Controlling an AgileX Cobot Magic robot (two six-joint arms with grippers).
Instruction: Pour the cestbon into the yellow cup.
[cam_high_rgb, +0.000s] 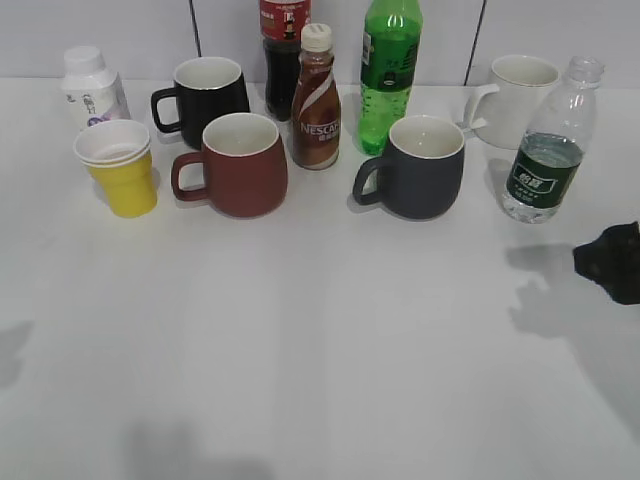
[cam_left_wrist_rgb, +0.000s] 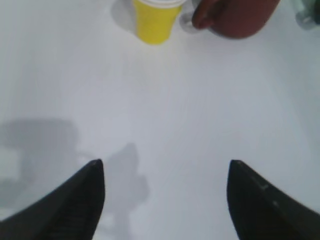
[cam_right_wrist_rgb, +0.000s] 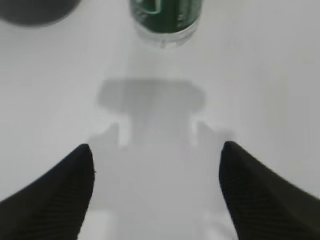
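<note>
The cestbon (cam_high_rgb: 545, 150) is standing upright and capless at the right end of the table (cam_high_rgb: 320, 350), just in front of and beside the white mug (cam_high_rgb: 520, 95), with the dark grey mug (cam_high_rgb: 420, 168) well to its left. The yellow cup (cam_high_rgb: 120, 170) is sitting at the far left, next to the brown mug (cam_high_rgb: 238, 165), so the 2 task things are lying well apart. The right gripper (cam_right_wrist_rgb: 156, 195) is hovering over bare table with its jaws spread wide and holding nothing, the bottle's green label (cam_right_wrist_rgb: 166, 12) lying straight ahead of it; in the exterior view only a dark tip of it is showing at the right edge. The left gripper (cam_left_wrist_rgb: 165, 195) is likewise gaping wide and empty, facing the cup. The bottle is looking light, thin-walled and easily squeezed, with water filling roughly its lower half, so a hard pinch with the mouth open may be pushing water out. Taking it around the labelled middle, where the wall is straight, seems the safest hold, and keeping it upright while crossing to the cup.
</note>
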